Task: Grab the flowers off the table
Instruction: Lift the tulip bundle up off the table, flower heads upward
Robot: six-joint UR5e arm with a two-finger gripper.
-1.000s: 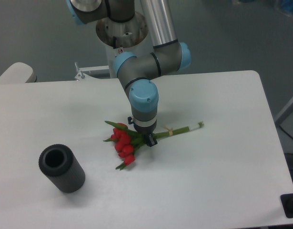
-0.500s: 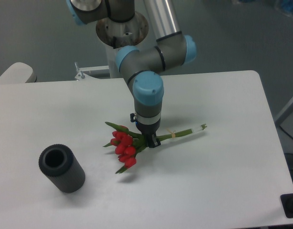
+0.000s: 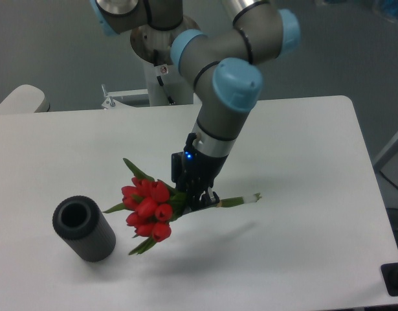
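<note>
The flowers [image 3: 149, 207], a bunch of red tulip buds with green leaves and long green stems, hang in the air above the white table [image 3: 302, 168]. My gripper [image 3: 197, 199] is shut on the stems just behind the buds. The buds point to the lower left and the stem ends stick out to the right. A shadow of the bunch lies on the table below and to the right. The fingertips are partly hidden by the leaves.
A dark grey ribbed cylinder [image 3: 83, 229] stands on the table at the lower left, its open end facing up. The arm's base column [image 3: 161, 52] stands behind the table's far edge.
The gripper has risen with the flowers in it, lifting the bunch off the table; the arm now appears larger and nearer the camera. The cylinder has not moved.
</note>
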